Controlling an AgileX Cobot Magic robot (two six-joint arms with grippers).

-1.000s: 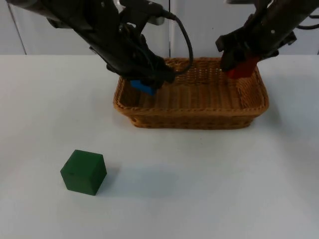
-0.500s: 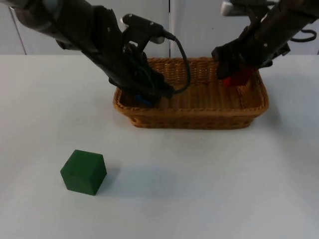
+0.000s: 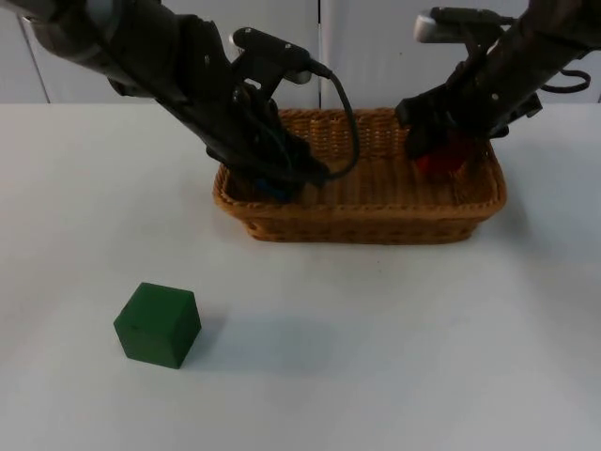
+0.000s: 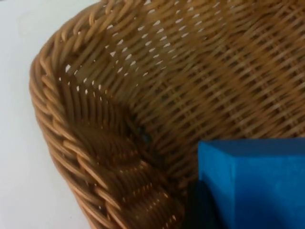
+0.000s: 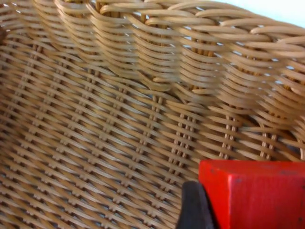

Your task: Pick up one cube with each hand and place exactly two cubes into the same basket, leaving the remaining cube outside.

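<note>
Cubes ride low inside the basket (image 3: 362, 225) for release: left gripper (image 3: 280, 180) clamps the blue cube (image 4: 252, 183), right gripper (image 3: 441, 155) clamps the red cube (image 5: 252, 193); the green cube (image 3: 158, 324) sits apart on the bench (image 3: 394, 348), meant to stay out.

The basket (image 3: 362, 211) sits at the back of the counter (image 3: 394, 357), near the wall. Inside it, the left tool (image 3: 282, 178) is at its left end with one cube (image 3: 274, 191), the right tool (image 3: 437, 150) at its right end with another cube (image 3: 441, 162). A third cube (image 3: 158, 324) lies on the counter well in front and to the left, apart from the basket.
</note>
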